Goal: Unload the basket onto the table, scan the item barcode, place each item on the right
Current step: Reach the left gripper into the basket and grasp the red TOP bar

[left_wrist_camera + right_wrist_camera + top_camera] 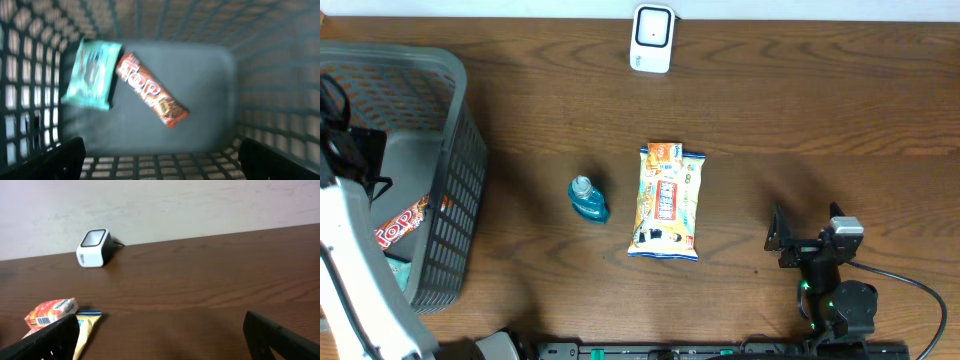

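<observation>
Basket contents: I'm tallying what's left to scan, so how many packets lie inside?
2: a teal packet near the basket wall, a red-brown bar beside it mid-floor. More may be hidden.

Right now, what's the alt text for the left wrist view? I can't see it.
Looking down into a grey basket: a teal packet and an orange-red snack bar lie side by side on its floor. The open left gripper shows its fingers at the bottom corners. Slightly blurred.

I see white/black scanner (652, 38) upright at far edge of table (770, 110); orange/yellow snack pkt (666, 202) lies flat mid-way, well apart.
</observation>
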